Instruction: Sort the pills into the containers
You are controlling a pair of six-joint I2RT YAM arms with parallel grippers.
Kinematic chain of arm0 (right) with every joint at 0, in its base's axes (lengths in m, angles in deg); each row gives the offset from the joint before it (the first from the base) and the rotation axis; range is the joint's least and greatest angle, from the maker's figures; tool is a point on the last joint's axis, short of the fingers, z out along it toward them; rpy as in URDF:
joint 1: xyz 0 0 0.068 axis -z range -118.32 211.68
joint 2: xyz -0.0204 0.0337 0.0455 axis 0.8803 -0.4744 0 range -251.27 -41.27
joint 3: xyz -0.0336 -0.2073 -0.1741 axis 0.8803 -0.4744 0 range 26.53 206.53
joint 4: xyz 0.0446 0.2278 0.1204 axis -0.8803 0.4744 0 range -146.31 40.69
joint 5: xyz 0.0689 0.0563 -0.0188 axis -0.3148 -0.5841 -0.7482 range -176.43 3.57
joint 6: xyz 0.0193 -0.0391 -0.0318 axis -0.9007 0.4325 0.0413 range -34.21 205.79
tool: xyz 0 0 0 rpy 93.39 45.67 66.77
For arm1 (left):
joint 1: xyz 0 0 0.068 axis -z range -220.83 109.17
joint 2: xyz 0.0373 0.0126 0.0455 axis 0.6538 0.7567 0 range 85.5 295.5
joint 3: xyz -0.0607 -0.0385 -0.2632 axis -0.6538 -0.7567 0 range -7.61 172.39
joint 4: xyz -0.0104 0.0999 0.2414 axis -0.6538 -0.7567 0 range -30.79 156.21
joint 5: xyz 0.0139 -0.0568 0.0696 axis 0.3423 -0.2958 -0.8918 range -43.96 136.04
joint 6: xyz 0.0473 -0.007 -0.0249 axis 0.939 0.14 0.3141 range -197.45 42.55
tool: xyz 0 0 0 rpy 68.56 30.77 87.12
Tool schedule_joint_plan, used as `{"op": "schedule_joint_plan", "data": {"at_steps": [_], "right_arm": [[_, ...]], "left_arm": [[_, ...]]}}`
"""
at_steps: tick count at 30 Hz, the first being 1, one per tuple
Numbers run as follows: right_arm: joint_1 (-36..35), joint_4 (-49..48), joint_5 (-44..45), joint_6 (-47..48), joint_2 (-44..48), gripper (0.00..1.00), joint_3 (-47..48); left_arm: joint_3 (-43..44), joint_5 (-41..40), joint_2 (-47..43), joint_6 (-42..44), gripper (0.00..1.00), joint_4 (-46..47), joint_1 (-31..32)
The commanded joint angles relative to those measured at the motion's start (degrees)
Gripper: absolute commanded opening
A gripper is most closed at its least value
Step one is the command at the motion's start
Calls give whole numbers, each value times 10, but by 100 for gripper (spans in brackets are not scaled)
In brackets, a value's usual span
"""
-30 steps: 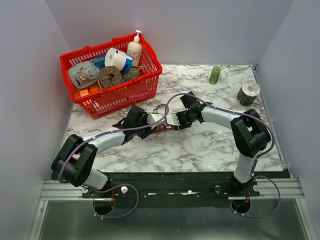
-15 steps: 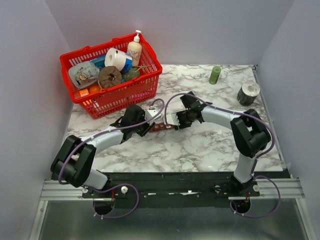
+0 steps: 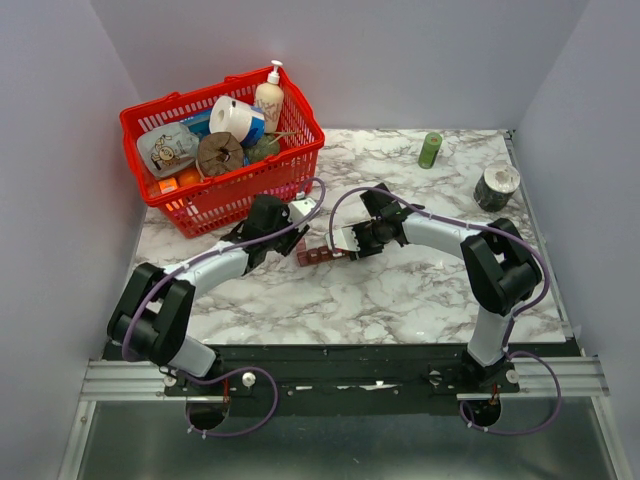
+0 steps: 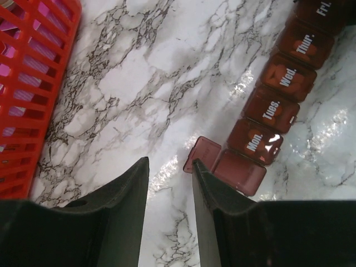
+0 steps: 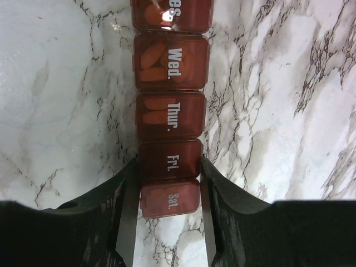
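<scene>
Left of the surface's (image 3: 420, 290) middle, by the red basket (image 3: 200, 215): what differs from a second ago?

— My left hand (image 3: 290, 238) has backed off. It sat right against the pill strip (image 3: 320, 255). Now it hangs near the basket's front wall, apart from the strip, with its fingers part-way open and nothing between them.

And the strip itself?

— Lying flat, a little left of centre and well in from every edge, much where it was. My right hand (image 5: 168, 164) stays clamped across it at the Fri. cell, next to the Sat. end.

What did the retreat leave behind?

— Left wrist view: the end compartment (image 4: 240, 171) beside Mon. has its lid (image 4: 201, 154) flipped open, seemingly down on the surface. The cell looks empty, though I can't be certain. Right wrist view: orange pills (image 5: 156, 67) show through the Wed. and Thur. lids.

Meaning for the sort?

— My reading is that the lid-opening is done and the strip is steadied, so the open cell is ready to be filled. I see no loose pill on the surface, so finding one likely comes first.
</scene>
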Motion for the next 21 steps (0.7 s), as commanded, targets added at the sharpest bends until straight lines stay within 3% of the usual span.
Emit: {"op": "schedule_joint_plan", "data": {"at_steps": [1, 21], "right_arm": [[-3, 50, 8, 7, -29, 26, -28], [-3, 52, 9, 6, -30, 25, -27]], "left_arm": [[40, -23, 30, -12, 45, -15, -1], [114, -35, 144, -32, 47, -126, -1]]}}
